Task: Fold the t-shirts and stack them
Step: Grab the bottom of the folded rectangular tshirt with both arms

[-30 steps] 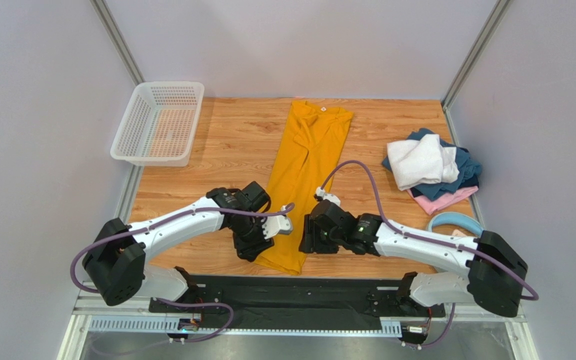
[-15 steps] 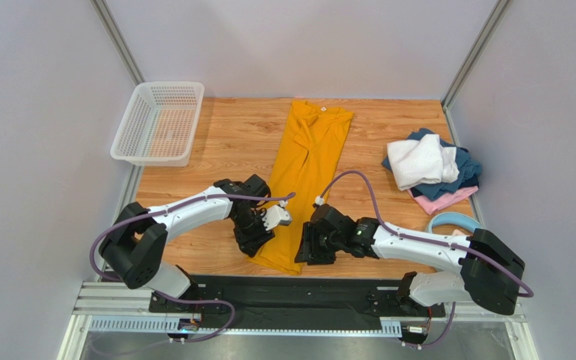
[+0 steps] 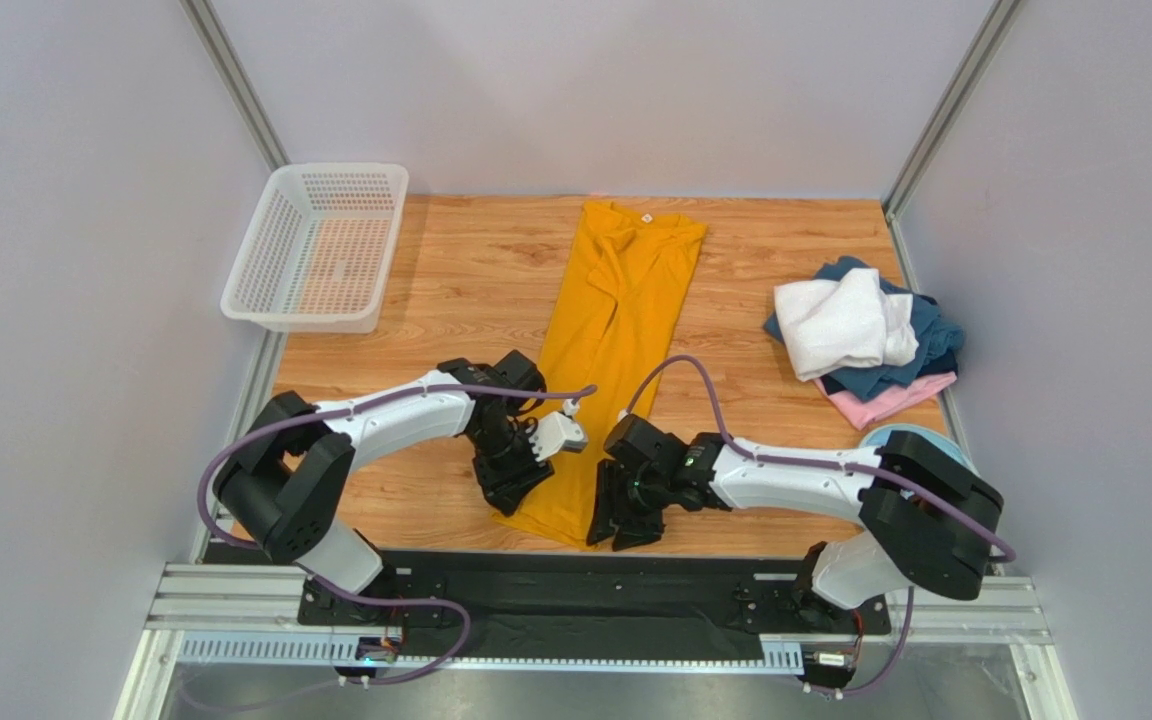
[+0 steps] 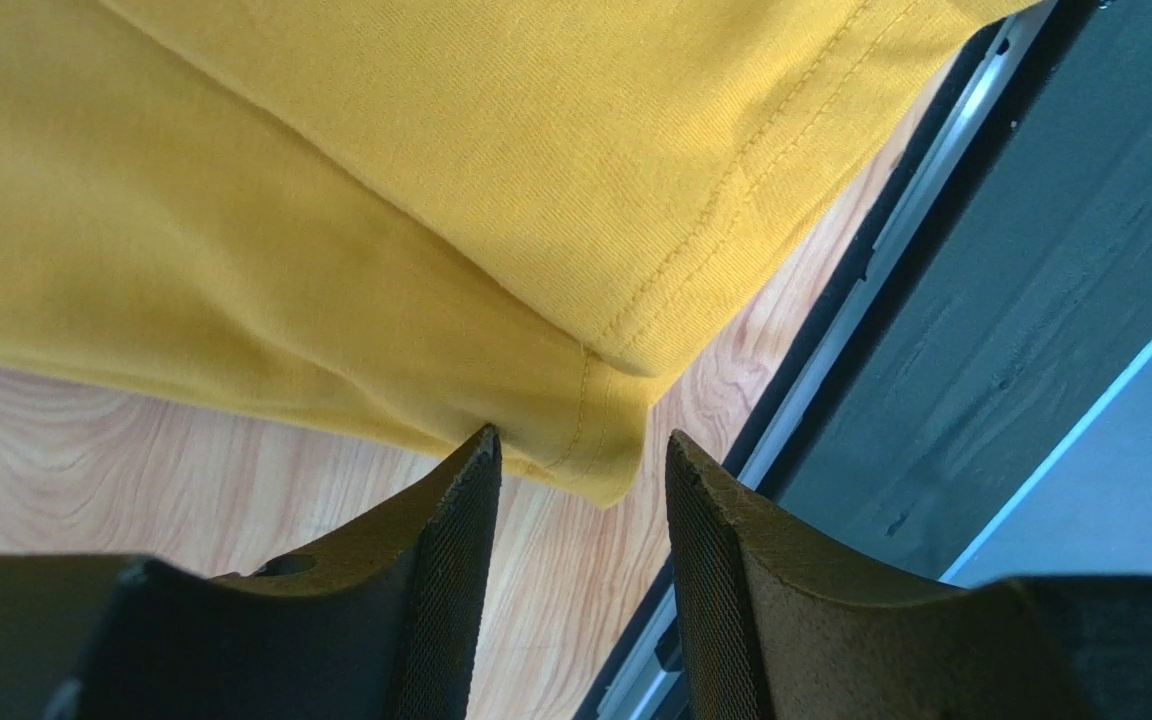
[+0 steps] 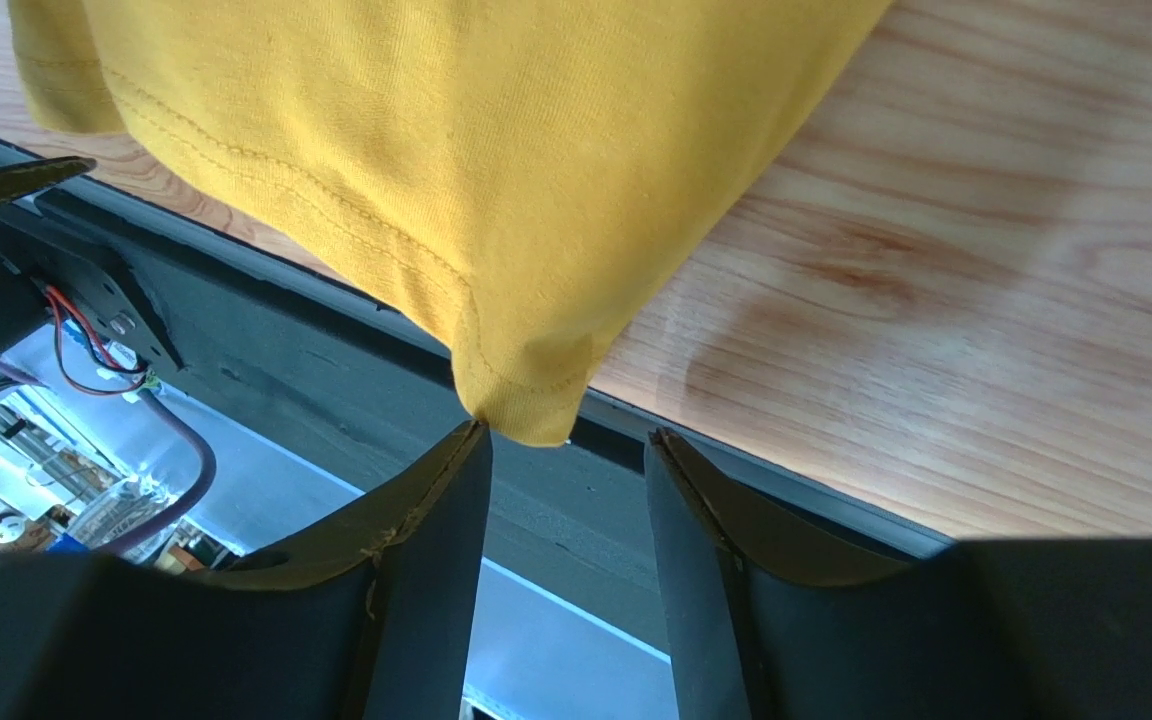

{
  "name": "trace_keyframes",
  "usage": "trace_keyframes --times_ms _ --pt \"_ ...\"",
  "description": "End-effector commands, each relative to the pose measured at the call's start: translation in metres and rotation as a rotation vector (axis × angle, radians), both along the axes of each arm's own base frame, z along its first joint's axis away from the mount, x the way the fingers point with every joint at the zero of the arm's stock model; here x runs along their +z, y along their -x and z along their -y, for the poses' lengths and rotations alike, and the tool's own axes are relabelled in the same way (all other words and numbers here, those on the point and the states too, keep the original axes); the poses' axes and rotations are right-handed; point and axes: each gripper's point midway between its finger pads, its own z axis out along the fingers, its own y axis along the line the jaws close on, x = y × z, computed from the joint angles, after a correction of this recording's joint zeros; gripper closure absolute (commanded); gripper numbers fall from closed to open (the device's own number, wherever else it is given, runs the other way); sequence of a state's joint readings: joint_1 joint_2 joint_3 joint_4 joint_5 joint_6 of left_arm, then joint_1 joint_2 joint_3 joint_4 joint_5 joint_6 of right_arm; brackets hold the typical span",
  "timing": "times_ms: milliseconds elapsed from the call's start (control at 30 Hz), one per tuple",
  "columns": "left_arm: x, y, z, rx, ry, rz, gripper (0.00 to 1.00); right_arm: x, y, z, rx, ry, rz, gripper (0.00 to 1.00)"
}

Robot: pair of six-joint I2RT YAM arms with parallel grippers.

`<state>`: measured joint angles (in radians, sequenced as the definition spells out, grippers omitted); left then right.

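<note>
A mustard-yellow t-shirt (image 3: 620,300) lies folded into a long strip down the middle of the wooden table, its hem at the near edge. My left gripper (image 3: 515,483) is open at the hem's near left corner. In the left wrist view the shirt (image 4: 387,225) has its corner just past the tips of the left gripper (image 4: 582,438). My right gripper (image 3: 609,525) is open at the near right corner. That shirt (image 5: 432,135) corner hangs over the table edge at the tips of the right gripper (image 5: 567,432). White (image 3: 838,323), dark blue (image 3: 931,353) and pink (image 3: 883,402) t-shirts are piled at the right.
A white mesh basket (image 3: 312,248) stands at the back left. Light-blue headphones (image 3: 910,441) lie at the right edge behind the right arm. The black mounting rail (image 3: 582,578) runs right along the table's near edge, under the shirt's hem.
The right gripper has slid nearer, down to the shirt's near right corner. The left gripper has shifted slightly toward the near left corner. The shirt has not moved.
</note>
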<state>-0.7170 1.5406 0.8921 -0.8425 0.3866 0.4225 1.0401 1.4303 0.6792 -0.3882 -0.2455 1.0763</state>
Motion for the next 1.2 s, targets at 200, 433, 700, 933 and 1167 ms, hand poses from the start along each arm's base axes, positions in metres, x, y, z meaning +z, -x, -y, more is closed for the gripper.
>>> trace_keyframes --times_ms 200,433,700,933,1167 --pt "-0.012 -0.002 0.004 -0.023 0.035 -0.019 0.48 0.014 -0.010 -0.028 0.038 -0.053 0.014 0.53" --pt "-0.015 -0.002 0.002 -0.022 0.036 -0.023 0.48 0.005 -0.014 -0.028 0.038 -0.035 0.000 0.54" --pt "-0.014 -0.001 0.002 -0.024 0.043 -0.022 0.48 -0.014 -0.014 -0.021 0.060 0.005 -0.034 0.57" --pt "-0.008 0.001 0.006 -0.023 0.061 -0.043 0.78 -0.013 -0.018 -0.009 0.060 0.036 -0.007 0.91" --pt "0.011 -0.003 0.013 -0.014 0.088 -0.031 1.00 0.002 -0.018 0.006 0.047 0.046 0.047 1.00"
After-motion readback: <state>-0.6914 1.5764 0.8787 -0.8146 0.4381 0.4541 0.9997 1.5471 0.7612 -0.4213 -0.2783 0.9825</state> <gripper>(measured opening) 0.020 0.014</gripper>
